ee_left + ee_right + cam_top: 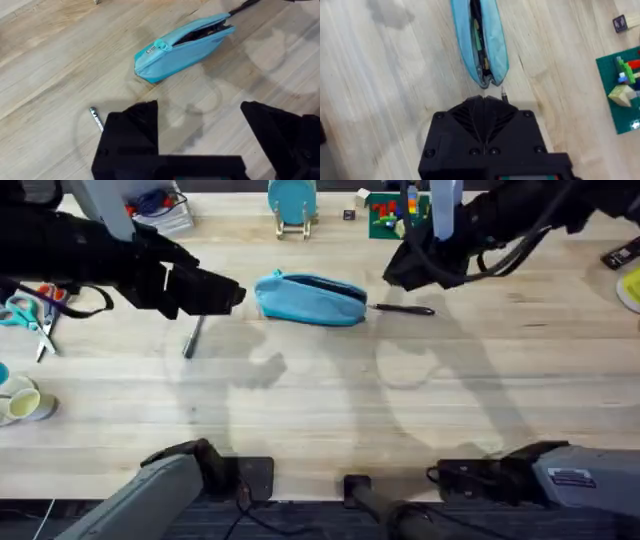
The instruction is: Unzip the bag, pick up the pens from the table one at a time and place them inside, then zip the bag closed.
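The light blue bag (310, 298) lies at the back middle of the table (330, 410), its zipper open along the top (479, 40), the pull near one end (159, 47). A silver-grey pen (193, 337) lies left of the bag; its tip (95, 117) shows beside my left finger. A black pen (405, 309) lies by the bag's right end, its tip (503, 93) next to the bag's mouth. My left gripper (232, 295) hovers open (200, 125) just left of the bag. My right gripper (392, 278) hangs shut (482, 105) over the bag's right end, holding nothing I can see.
Orange- and teal-handled scissors (30, 310) and cups are at the left edge. A teal disc on a wooden stand (292, 205) and a green plate with bricks (395, 215) stand behind the bag. The front half of the table is bare wood.
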